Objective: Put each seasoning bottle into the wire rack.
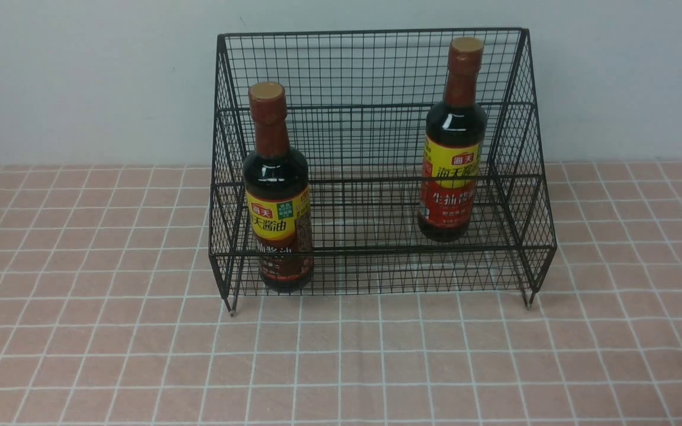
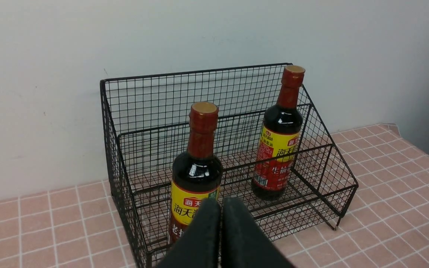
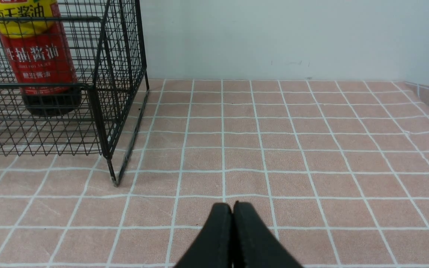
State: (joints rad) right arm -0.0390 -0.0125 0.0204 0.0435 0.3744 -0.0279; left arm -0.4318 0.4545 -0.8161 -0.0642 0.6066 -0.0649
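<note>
Left hand hovers outside the wire rack, gripping neither bottle.

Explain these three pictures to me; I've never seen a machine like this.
This is a robot with two arms, each ending in a gripper. The front view is taken from between the arms, looking forward. The other two come from cameras on the wrists, so each shows its own gripper up close: the left gripper and the right gripper. Both are shut and hold nothing.

On the tiled surface stands a black wire rack, in front of a pale wall. Two dark sauce bottles are in it: one with a brown lower label toward the robot's left, one with a red lower label toward its right. Both bottles the robot had to place are in the rack.
</note>
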